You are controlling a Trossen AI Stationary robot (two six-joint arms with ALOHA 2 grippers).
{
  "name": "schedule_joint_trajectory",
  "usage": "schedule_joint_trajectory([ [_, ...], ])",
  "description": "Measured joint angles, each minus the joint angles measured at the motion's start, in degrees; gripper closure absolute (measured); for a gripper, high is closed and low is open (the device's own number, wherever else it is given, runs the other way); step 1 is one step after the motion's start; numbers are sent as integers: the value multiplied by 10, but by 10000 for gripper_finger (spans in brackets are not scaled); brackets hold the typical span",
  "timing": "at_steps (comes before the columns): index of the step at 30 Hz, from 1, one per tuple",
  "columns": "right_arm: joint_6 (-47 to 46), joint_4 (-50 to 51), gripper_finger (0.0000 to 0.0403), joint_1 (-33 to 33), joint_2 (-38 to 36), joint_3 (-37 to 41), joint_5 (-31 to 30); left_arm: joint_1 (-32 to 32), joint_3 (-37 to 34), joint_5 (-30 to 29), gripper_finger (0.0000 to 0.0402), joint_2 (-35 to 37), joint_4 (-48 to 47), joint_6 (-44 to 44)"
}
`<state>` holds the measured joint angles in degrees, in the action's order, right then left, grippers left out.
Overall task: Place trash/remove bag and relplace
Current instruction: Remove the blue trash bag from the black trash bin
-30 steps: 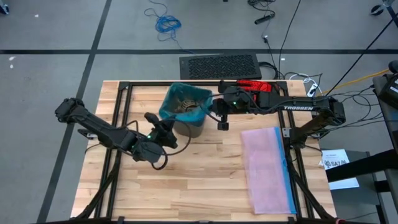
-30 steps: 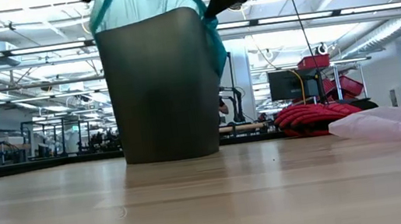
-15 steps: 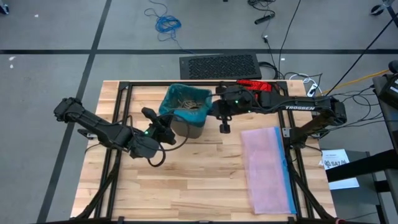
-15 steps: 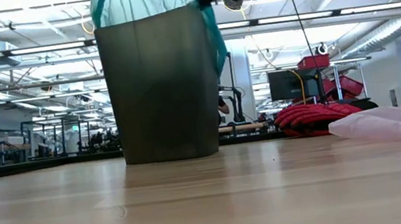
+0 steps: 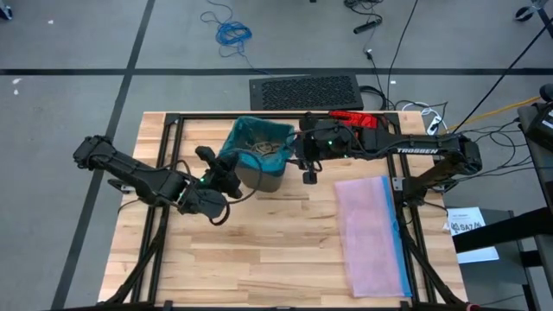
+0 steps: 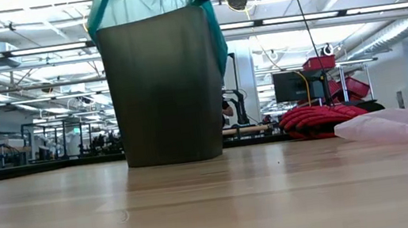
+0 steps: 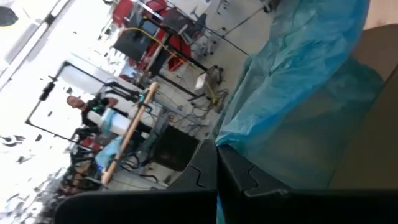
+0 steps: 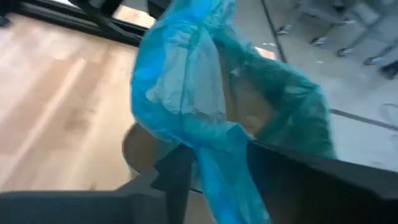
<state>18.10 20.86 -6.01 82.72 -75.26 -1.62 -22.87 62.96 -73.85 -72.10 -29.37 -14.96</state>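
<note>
A grey bin (image 5: 262,177) stands at the table's far middle. The teal bag (image 5: 246,138) lines it, and its rim is bunched up above the bin (image 6: 160,88). Brown trash wads (image 5: 261,145) lie inside the bag. My left gripper (image 5: 226,166) is at the bin's left side, shut on the bag's rim. My right gripper (image 5: 299,154) is at the bin's right side. Its fingers are apart, and a strip of the bag (image 8: 217,162) hangs between them. My left gripper pinches the bag's rim (image 7: 233,134) on the bin's left side between its two fingers (image 7: 249,180), coming nearly level from the table's left. The film is held above the bin's edge. My right gripper's spread fingers (image 8: 177,174) stand either side of the bag's right rim. I cannot tell whether they touch it.
A pale pink bag (image 5: 371,233) lies flat on the table's right half. A red-and-black glove (image 5: 354,118) lies at the far right behind my right arm. The near half of the table is bare wood (image 5: 259,259) left of the pink bag.
My left gripper has gone up a little and toward the table's far edge, staying shut on the bag. In the low view the bag's left rim stands higher above the bin's edge than before. The bin has stayed in place.
</note>
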Motion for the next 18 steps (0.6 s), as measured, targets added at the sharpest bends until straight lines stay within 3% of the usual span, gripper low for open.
schedule_joint_trajectory([
  [6,25,4,202,40,0,0,-13,11,0,6,401,15,1,1],
  [10,26,20,198,74,0,0,-11,20,0,12,401,31,1,12],
  [18,38,31,197,114,4,0,-11,48,0,80,402,48,4,13],
])
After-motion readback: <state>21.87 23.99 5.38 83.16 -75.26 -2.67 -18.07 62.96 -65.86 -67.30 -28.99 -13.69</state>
